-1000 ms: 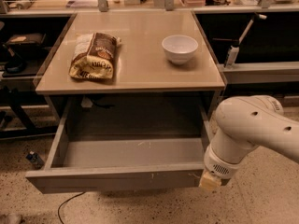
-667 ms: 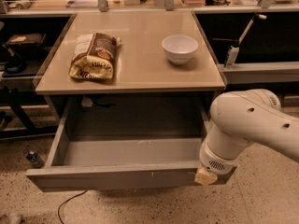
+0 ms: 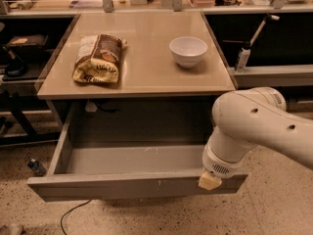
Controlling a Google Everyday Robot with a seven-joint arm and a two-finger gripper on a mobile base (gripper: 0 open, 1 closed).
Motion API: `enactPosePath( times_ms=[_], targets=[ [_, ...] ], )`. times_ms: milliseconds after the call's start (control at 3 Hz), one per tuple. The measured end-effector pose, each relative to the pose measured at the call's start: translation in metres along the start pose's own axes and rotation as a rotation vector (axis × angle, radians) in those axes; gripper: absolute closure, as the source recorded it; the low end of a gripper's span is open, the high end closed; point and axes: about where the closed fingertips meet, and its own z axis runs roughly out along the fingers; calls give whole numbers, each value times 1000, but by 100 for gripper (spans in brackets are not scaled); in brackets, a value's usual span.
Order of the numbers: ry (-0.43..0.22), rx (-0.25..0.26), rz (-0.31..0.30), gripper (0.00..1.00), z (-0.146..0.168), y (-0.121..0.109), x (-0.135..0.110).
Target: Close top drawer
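Cable [image 3: 72, 213]: on the floor just below the drawer's front, toward its left end; clear of the travel path.
Top drawer [image 3: 122, 186]: pulled far out from under the bench, its inside bare but for a small white thing and a dark one at the back left and its front nearest the camera.
Gripper [image 3: 209, 181]: at the top edge of the drawer's front, toward its right end; I cannot tell whether it is spread or closed.
Arm [image 3: 254, 126]: reaches in from the right over the drawer's right front corner.
Change: over the last second my gripper has slid a little leftward along the drawer's front, while the drawer looks as far out as it was.
Meaning: I judge the push has barely begun, with nearly the whole closing travel still ahead.
Room: the cavity behind the drawer looks open, so nothing seems to block it.
Bench [image 3: 146, 80]: its front edge overhangs the drawer's back, so my arm must stay low.
Bag [image 3: 99, 58]: on the bench, above the drawer's left half.
Bowl [image 3: 188, 51]: on the bench, above the drawer's right half.
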Motion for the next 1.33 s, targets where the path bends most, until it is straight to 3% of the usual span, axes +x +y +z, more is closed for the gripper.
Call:
enactPosePath(
  times_ms=[333, 667, 1333],
  targets=[
    [13, -3, 43, 100, 8, -1, 10],
    [2, 50, 78, 100, 1, -22, 8],
    [-56, 149, 85, 100, -16, -77, -19]
  ],
)
